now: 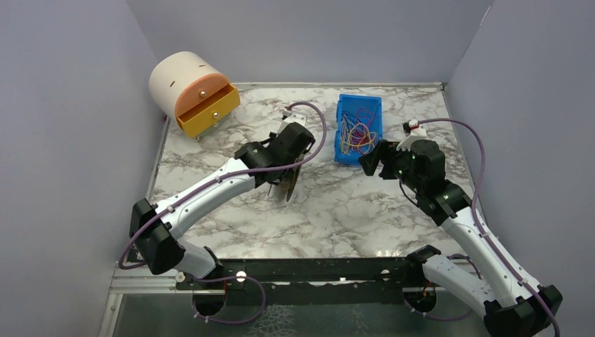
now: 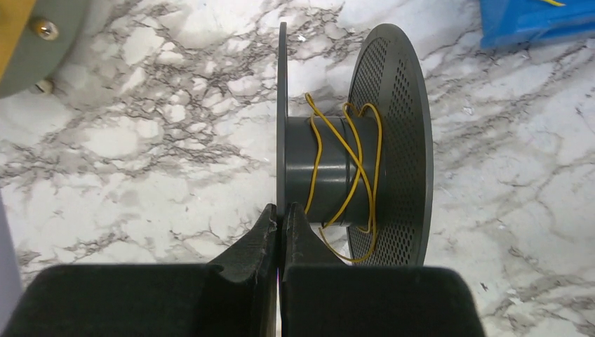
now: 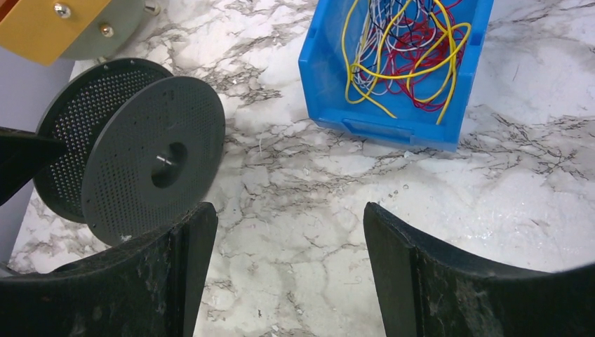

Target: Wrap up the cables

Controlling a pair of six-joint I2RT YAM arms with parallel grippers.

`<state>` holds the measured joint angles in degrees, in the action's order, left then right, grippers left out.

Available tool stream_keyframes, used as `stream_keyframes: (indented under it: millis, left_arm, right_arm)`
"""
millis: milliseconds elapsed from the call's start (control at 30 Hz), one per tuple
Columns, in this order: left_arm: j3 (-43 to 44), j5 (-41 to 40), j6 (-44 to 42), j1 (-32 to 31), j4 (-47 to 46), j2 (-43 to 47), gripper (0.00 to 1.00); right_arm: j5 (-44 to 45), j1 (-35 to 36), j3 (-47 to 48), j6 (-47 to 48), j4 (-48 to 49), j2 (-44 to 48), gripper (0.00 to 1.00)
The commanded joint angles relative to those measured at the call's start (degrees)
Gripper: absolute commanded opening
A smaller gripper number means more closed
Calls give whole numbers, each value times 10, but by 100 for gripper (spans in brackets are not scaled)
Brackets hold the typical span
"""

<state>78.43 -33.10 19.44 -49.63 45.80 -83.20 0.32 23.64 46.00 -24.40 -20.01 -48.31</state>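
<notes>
A dark grey spool [image 2: 337, 168] with two perforated flanges stands on edge on the marble table; it also shows in the top view [image 1: 289, 184] and in the right wrist view [image 3: 144, 158]. A yellow cable [image 2: 351, 151] is looped loosely round its hub. My left gripper [image 2: 281, 214] is shut on the spool's left flange. A blue bin [image 1: 358, 128] holds a tangle of yellow, red and white cables [image 3: 403, 53]. My right gripper [image 3: 288, 228] is open and empty, near the bin's front right corner.
A round cream drawer unit [image 1: 193, 88] with an open yellow drawer stands at the back left. Grey walls close in the table on the left, back and right.
</notes>
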Motion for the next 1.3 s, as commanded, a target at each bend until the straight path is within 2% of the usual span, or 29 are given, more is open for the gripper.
stream_keyframes:
  millis: [0, 200, 567, 733, 1167, 1267]
  left_arm:
    - [-27, 62, 44, -2, -53, 47, 0]
    - [-64, 120, 67, -3, -94, 61, 0]
    - [-71, 136, 56, -2, -115, 49, 0]
    - [-75, 137, 53, -3, -117, 51, 11]
    - [-84, 127, 43, -2, -120, 57, 32]
    - [-84, 124, 41, -3, -121, 58, 39]
  right_arm:
    - [7, 3, 14, 2, -13, 2, 81]
    - [-5, 3, 3, -5, -14, 6, 81]
    - [-6, 3, -3, -6, -23, 8, 81]
    - [-5, 3, -3, -5, -24, 6, 81]
    - [-7, 3, -2, -4, -23, 3, 81]
    - [-7, 3, -2, -5, -23, 4, 81]
